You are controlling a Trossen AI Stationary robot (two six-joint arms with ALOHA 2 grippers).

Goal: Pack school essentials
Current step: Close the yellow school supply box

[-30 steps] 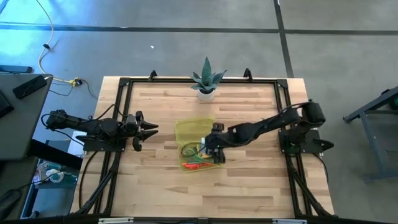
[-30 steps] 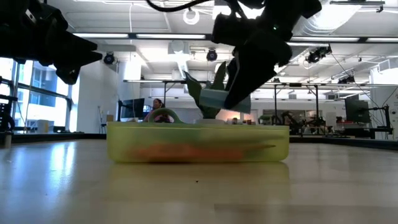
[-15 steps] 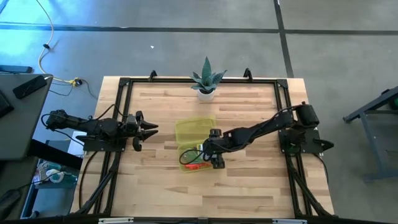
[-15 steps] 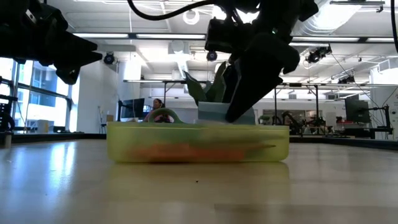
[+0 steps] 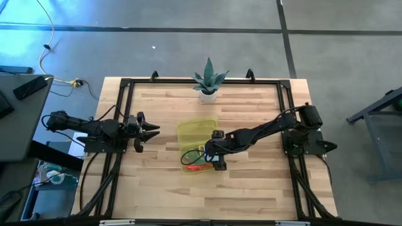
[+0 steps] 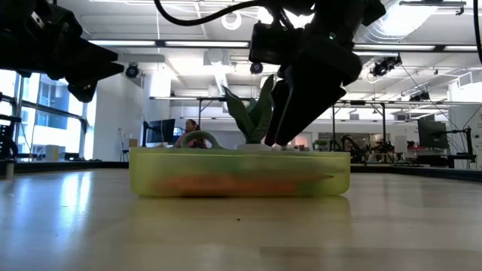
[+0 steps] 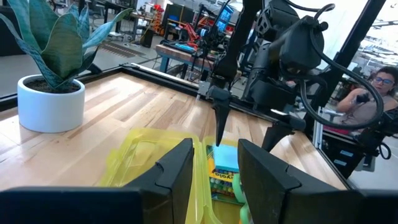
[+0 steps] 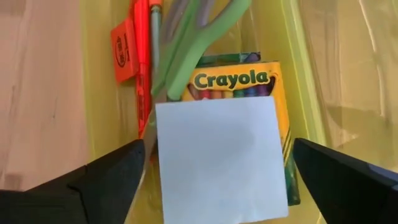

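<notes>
The light-blue square notepad (image 8: 219, 160) covers the lower part of the yellow crayon box (image 8: 239, 81). The green-handled scissors (image 8: 193, 46) are cut off at the frame edge.

Right gripper (image 5: 218, 161) over yellow case (image 5: 196, 145).

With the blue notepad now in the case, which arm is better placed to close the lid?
Left, probably. The left tool waits open beside the translucent yellow-green hinged case. The right tool hangs open over the light-blue square notepad and must withdraw first.

Wooden table (image 5: 157, 188): yellow-green case (image 5: 196, 133), potted plant (image 5: 208, 81)
</notes>
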